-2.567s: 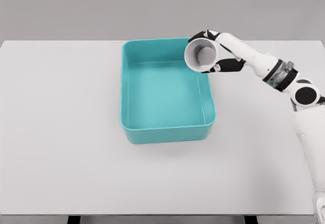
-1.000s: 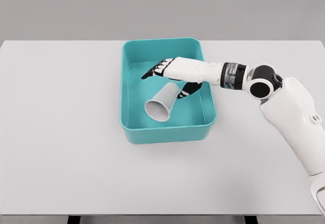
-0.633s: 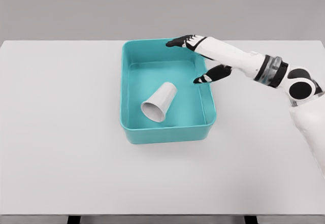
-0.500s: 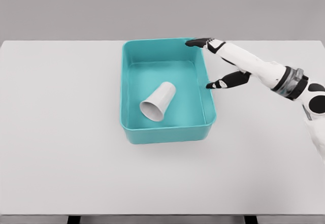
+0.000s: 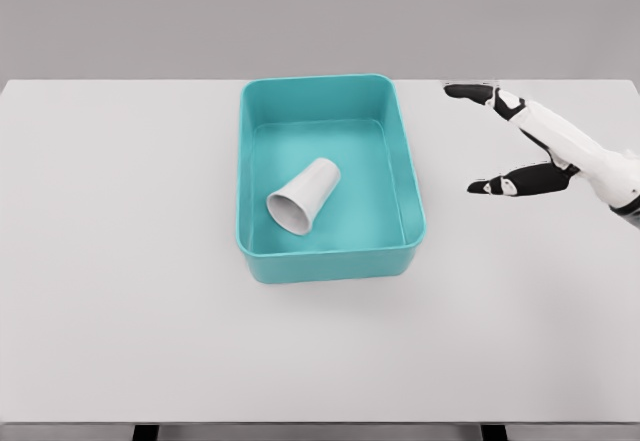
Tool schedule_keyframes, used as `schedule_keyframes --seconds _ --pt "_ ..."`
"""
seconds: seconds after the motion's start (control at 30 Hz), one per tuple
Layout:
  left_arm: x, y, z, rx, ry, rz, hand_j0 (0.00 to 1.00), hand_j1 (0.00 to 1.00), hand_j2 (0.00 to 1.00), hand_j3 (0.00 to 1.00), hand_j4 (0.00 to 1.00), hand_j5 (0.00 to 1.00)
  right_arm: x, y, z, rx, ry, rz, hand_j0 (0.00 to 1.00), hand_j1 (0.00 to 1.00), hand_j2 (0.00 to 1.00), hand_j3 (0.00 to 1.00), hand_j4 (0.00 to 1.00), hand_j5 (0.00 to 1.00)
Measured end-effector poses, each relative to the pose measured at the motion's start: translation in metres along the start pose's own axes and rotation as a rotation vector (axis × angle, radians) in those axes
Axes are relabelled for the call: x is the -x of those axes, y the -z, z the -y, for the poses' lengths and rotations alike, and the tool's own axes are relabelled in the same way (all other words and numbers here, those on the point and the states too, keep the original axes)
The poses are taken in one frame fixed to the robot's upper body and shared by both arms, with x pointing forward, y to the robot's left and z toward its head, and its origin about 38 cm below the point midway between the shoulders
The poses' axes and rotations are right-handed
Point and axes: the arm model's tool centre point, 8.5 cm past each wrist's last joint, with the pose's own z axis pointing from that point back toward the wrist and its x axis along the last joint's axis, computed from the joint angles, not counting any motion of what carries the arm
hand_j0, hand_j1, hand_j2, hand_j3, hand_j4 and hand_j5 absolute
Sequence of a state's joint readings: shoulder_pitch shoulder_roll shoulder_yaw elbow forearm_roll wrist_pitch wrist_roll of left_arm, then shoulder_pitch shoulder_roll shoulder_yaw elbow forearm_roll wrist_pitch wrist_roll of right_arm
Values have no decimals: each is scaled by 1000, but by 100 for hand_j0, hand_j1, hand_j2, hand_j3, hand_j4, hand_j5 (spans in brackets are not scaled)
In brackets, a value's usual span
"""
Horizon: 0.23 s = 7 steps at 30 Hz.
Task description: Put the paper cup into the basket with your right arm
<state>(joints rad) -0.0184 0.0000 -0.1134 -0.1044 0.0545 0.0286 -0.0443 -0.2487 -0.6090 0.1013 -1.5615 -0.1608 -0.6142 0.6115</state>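
1. The right hand (image 5: 530,146) hangs over the white table (image 5: 120,261) with fingers spread, holding nothing.
2. The teal basket (image 5: 245,176) sits to the hand's left, apart from it.
3. The paper cup (image 5: 303,196) lies on its side inside the basket, well left of the hand.
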Motion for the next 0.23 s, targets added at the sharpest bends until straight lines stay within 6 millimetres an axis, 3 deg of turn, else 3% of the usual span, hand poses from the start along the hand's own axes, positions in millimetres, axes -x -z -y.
schedule_keyframes --seconds 0.07,0.23 --pt "1 0 0 0 0 -2 100 100 100 100 100 100 5 -16 -8 9 22 -38 100 100 100 100 100 100" --pt "1 0 0 0 2 -2 100 100 100 100 100 100 5 -27 6 56 0 -57 100 100 100 100 100 100"
